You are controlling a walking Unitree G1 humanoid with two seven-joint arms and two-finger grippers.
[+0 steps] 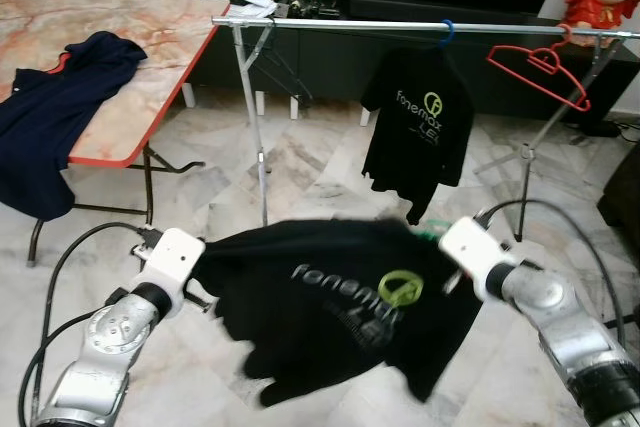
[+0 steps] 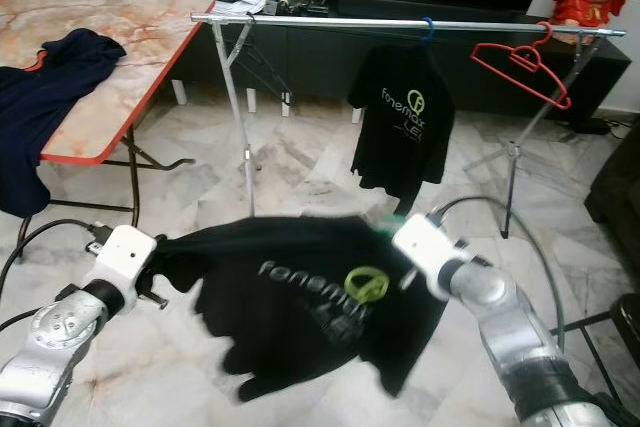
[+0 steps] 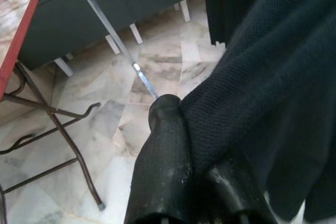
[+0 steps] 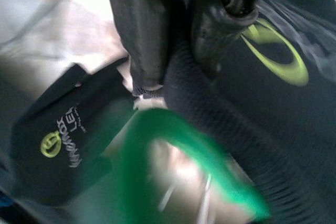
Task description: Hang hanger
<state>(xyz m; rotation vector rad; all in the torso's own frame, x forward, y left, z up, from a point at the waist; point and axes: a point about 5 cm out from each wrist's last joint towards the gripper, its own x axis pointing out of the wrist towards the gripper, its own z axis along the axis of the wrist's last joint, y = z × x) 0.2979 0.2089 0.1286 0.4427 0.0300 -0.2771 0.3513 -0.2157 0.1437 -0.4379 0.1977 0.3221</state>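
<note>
While both grippers pinch it, a black logo T-shirt (image 1: 340,307) on a green plastic hanger (image 4: 173,145) hangs stretched between left gripper (image 3: 181,124) and right gripper (image 4: 178,72), below the silver metal rail (image 1: 420,25).

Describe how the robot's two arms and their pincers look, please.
Both arms are silver metal with ribbed round joints, each ending in a white boxy wrist block. Black cables loop from the left arm and the right arm. The left pincer and right pincer have long, scuffed black fingers.
</note>
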